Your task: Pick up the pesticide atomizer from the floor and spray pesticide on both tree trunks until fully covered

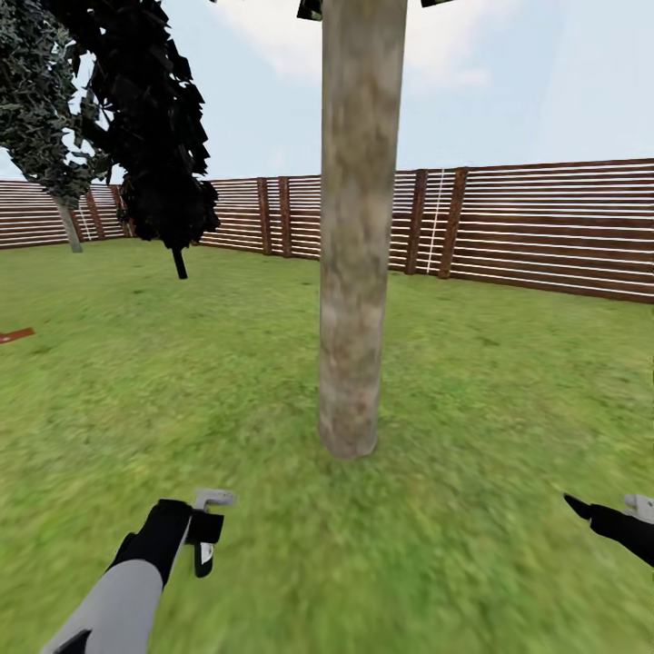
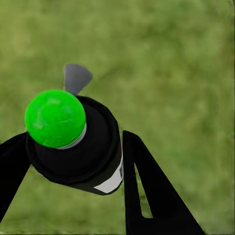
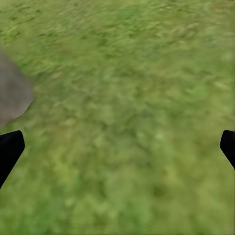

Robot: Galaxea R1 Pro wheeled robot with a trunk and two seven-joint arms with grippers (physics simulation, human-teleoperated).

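1. Left claw (image 2: 73, 156) is clamped on the pesticide atomizer (image 2: 78, 147): in the left wrist view its two black fingers (image 2: 147, 186) press against either side of the black canister, whose bright green round cap faces the camera and whose grey nozzle piece sticks out beyond the cap, over the grass.
2. Seen from the head view, the left claw (image 1: 204, 536) hangs low over the lawn (image 1: 472, 381), in front of the tree trunk (image 1: 356, 236) and off to its left, near its base but not touching it; the grey nozzle part shows at the top of the claw.
3. Right claw (image 3: 117, 147) stands wide apart: in the right wrist view its two black fingertips (image 3: 10, 149) sit at opposite edges with bare grass between them, holding nothing. A blurred grey shape at one edge of that view cannot be told for sure.
4. From the head view, the right claw (image 1: 618, 516) is in front of the trunk and well off to its right, at the frame edge.
5. That mottled grey-brown trunk rises upright from the lawn, slightly narrower at its base.
6. Behind the trunk runs the brown slatted fence (image 1: 545, 227); left of the trunk stands a dark-leaved tree (image 1: 154, 136).
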